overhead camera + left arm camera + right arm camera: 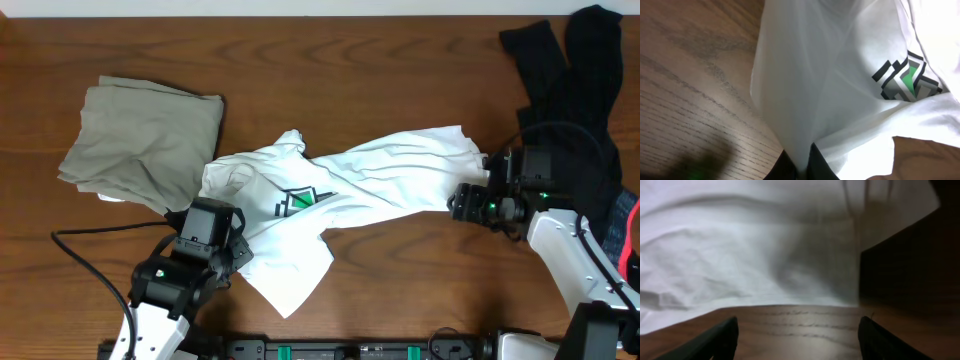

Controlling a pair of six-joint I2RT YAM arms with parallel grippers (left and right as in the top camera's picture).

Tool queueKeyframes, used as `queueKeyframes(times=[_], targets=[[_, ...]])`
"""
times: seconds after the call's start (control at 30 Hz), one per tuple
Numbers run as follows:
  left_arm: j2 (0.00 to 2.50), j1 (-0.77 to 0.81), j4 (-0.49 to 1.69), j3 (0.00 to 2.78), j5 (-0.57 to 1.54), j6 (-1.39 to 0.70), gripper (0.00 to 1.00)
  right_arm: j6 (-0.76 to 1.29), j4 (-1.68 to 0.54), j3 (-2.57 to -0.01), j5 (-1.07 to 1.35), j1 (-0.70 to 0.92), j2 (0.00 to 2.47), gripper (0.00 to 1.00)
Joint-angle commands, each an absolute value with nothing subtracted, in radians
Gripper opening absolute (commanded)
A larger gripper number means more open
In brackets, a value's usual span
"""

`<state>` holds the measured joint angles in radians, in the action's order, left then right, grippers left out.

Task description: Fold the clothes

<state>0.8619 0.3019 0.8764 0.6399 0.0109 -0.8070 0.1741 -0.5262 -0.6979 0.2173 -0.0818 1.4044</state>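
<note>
A crumpled white cotton T-shirt (pixel 370 170) stretches across the middle of the brown wooden counter (pixel 400 60). Its angular black, grey and green chest logo (pixel 907 77) faces up, with no lettering readable. The left hand (pixel 801 162) is clenched on a fold near the front edge, and the right hand (pixel 797 335) is released just off the shirt's right end. A grey-olive garment (pixel 140 140) lies just beside it at the left, and a black garment (pixel 575 70) fills the far right corner.
</note>
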Motion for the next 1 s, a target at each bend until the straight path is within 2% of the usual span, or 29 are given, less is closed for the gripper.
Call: queueKeyframes(times=[0.0,0.57,0.67,0.7,0.73,0.87,0.9,0.97], targets=[[0.863,0.297,0.881,0.638,-0.016,-0.793,0.06,0.164,-0.508,-0.690,0.172,-0.075,1.403,0.75],[0.863,0.297,0.892,0.638,-0.015,-0.793,0.06,0.188,-0.359,-0.690,0.188,-0.072,1.594,0.77],[0.863,0.297,0.896,0.638,-0.016,-0.793,0.07,0.189,-0.355,-0.690,0.191,-0.071,1.615,0.73],[0.863,0.297,0.897,0.638,-0.015,-0.793,0.06,0.189,-0.355,-0.690,0.191,-0.071,1.617,0.69],[0.863,0.297,0.897,0.638,-0.015,-0.793,0.06,0.189,-0.355,-0.690,0.191,-0.071,1.618,0.60],[0.863,0.297,0.898,0.638,-0.015,-0.793,0.07,0.190,-0.352,-0.690,0.192,-0.071,1.618,0.13],[0.863,0.297,0.898,0.638,-0.015,-0.793,0.06,0.190,-0.352,-0.690,0.191,-0.071,1.618,0.07],[0.863,0.297,0.898,0.638,-0.015,-0.793,0.06,0.189,-0.352,-0.690,0.191,-0.071,1.618,0.01]])
